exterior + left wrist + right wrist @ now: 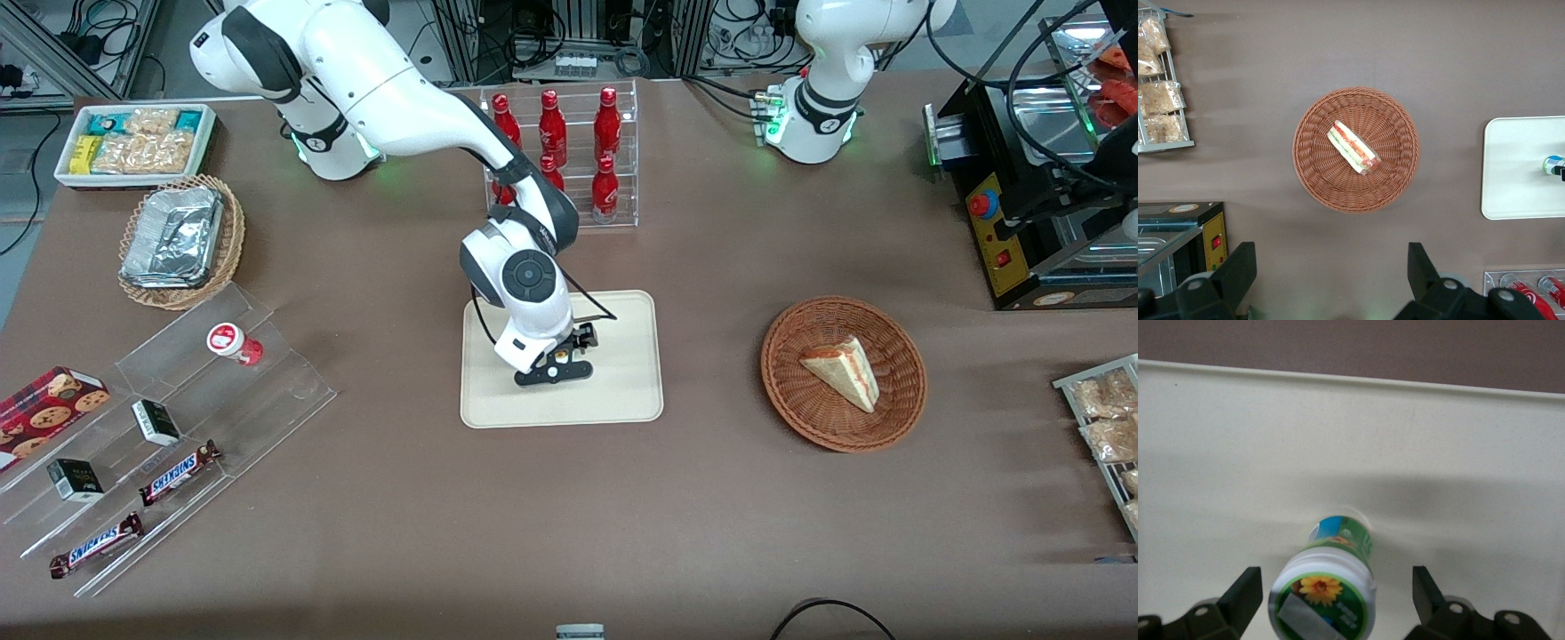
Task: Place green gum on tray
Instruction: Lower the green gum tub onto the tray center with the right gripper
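The green gum is a small bottle with a white lid that bears a green mark with a yellow flower. It stands on the cream tray. My right gripper is open, low over the tray. Its two black fingers stand on either side of the bottle, with a gap on each side. In the front view the gripper is over the middle of the tray and hides most of the gum. The left wrist view shows the gum upright on the tray.
A red-lidded gum bottle lies on a clear stepped stand toward the working arm's end, with Snickers bars nearer the camera. A rack of red cola bottles stands farther from the camera than the tray. A wicker basket with a sandwich lies toward the parked arm's end.
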Robot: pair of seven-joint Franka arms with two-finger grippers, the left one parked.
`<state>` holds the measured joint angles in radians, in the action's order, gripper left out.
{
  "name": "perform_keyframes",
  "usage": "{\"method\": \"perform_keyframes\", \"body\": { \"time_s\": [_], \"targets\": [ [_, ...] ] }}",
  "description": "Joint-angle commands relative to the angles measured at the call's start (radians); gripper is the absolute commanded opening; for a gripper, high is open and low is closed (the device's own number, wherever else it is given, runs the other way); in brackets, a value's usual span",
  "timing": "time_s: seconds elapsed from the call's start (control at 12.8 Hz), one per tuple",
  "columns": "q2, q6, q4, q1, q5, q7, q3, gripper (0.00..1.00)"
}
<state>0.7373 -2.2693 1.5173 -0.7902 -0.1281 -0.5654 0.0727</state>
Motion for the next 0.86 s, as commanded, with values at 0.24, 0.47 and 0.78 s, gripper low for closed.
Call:
{"method": "perform_keyframes", "body": {
  "time_s": [0.24,0.47,0.78],
  "targets": [
    [-0.038,0.086,-0.025,0.008,0.038,0.004,0.004,1.00],
    [-0.113,0.200,-0.025,0.016,0.038,0.013,0.003,1.00],
    [-0.209,0.336,-0.025,0.017,0.025,0.019,0.001,1.00]
  ]
}}
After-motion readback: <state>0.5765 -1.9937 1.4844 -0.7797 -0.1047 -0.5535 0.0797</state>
